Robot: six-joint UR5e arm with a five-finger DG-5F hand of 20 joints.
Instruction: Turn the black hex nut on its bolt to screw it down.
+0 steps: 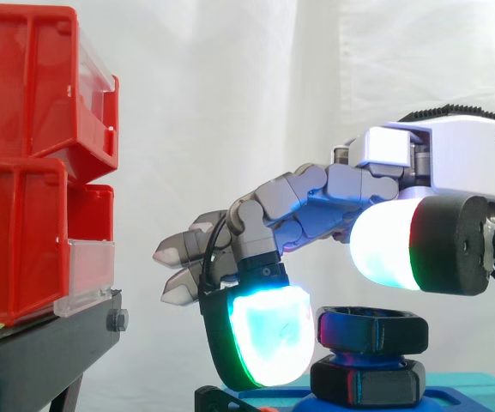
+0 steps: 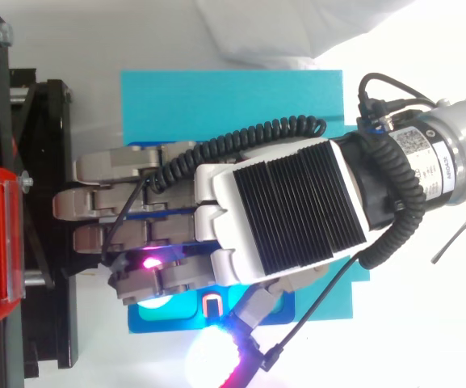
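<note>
While the hand [image 1: 316, 202] hangs over the work, you have no grip on the nut, so I judge the screwing down unfinished. In the side view, most fingers reach out loosely to the left. 1 finger bends down, and its cyan-white finger pad [image 1: 268, 335] sits just beside the left face of the black hex nut [image 1: 371, 330]. I cannot tell whether they touch. The white thumb pad [image 1: 384, 249] hovers above the nut's right half, clear of it. So the hand is spread and holds nothing.

The nut stands upright over a lower hex piece [image 1: 367, 380], which rests on the blue block [image 2: 216, 101]. Only a thin gap separates the 2 hex shapes, so little travel seems to be left. The thread is hidden, and you cannot read how many turns remain. To go on, you need the finger and thumb closed on opposite flats of the nut.

As for containers, 2 bins sit at the far left, well apart from the nut. The upper red bin [image 1: 24, 86] is stacked on the lower red bin [image 1: 15, 249], and both are carried by the black stand [image 1: 50, 343]. Each has a clear front panel. From these angles, you cannot see what is inside them.
</note>
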